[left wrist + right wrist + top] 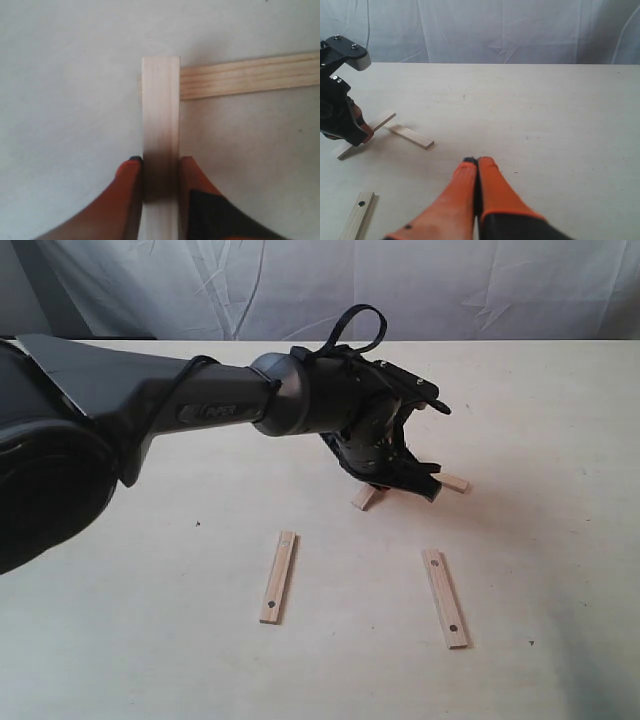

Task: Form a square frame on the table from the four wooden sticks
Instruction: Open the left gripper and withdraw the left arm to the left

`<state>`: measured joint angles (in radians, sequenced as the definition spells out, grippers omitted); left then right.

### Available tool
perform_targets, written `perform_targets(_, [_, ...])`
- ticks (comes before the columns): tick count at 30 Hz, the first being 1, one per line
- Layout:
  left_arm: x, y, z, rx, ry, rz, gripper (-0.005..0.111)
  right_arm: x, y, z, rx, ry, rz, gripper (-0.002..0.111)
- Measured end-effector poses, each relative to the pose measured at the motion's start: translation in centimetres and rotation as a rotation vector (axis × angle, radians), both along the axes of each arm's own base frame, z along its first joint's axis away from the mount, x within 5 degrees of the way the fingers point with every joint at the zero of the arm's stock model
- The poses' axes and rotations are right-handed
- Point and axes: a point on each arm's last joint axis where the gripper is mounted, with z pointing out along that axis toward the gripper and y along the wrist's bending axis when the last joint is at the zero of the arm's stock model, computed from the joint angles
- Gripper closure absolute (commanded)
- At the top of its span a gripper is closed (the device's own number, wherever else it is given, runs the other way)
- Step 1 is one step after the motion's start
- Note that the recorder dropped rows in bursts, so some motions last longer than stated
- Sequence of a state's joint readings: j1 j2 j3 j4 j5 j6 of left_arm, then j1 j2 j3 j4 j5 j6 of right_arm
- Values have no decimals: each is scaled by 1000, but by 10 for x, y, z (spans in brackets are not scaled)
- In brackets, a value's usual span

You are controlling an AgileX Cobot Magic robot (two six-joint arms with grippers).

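Note:
My left gripper (398, 478) reaches over the middle of the table (150, 640) and is shut on a plain wooden stick (161, 105), held low and tilted, with one end (364, 499) near the tabletop. In the left wrist view the orange fingers (131, 176) press both sides of this stick. A second plain stick (250, 75) lies flat, its end meeting the held one; it shows beside the gripper (455, 483). Two sticks with holes lie nearer the front, apart and roughly parallel: one left (278, 577), one right (445, 598). My right gripper (476, 162) is shut and empty above bare table.
A wrinkled white cloth (400, 285) hangs behind the table's far edge. The left arm's dark body (120, 410) spans the left half of the exterior view. The right wrist view shows the left gripper (342, 117) and one holed stick (359, 215).

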<state>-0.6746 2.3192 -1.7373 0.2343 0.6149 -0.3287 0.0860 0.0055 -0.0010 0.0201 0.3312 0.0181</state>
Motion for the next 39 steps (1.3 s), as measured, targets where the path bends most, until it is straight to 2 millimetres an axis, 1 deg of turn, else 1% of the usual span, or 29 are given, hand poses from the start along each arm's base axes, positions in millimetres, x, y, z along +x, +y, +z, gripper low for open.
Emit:
perform_targets(1, [0,0,0,0,0,0,78,0,0,0,0,0,0,108])
perform_targets(4, [0,0,1,-1,-2,0,71,0,0,0,0,0,0,108])
perform_targets(11, [-1,1,1,13,12,5,70,0,0,0,0,0,0,108])
perform_targets(12, [-1,2,3,20,18,8,70,0,0,0,0,0,0,108])
perform_targets(14, [-4,5,12,38,33,17,70,0,0,0,0,0,0,108])
perform_targets(15, [-6,7,16,50,43,23,71,0,0,0,0,0,0,108])
perform_targets(16, [-8,9,23,61,52,29,75,0,0,0,0,0,0,108])
perform_targets(19, [-15,16,44,94,84,57,96,0,0,0,0,0,0,108])
perform_targets(21, [-19,21,57,108,99,71,107,0,0,0,0,0,0,108])
perform_targets(28, [-34,35,95,138,113,96,107,0,0,0,0,0,0,108])
perform_targets(32, [-54,53,116,128,80,91,107,0,0,0,0,0,0,108])
perform_targets(34, [-84,75,130,71,32,81,107,0,0,0,0,0,0,108])
perform_targets(35, [-91,80,133,54,19,82,107,0,0,0,0,0,0,108])
perform_targets(36, [-110,95,140,21,-3,88,107,0,0,0,0,0,0,108])
perform_targets(37, [-118,102,147,-1,-20,96,107,0,0,0,0,0,0,108])
perform_targets(38, [-132,114,149,-23,-37,112,107,0,0,0,0,0,0,108])
perform_targets(39, [-147,126,159,-54,-72,117,107,0,0,0,0,0,0,108])
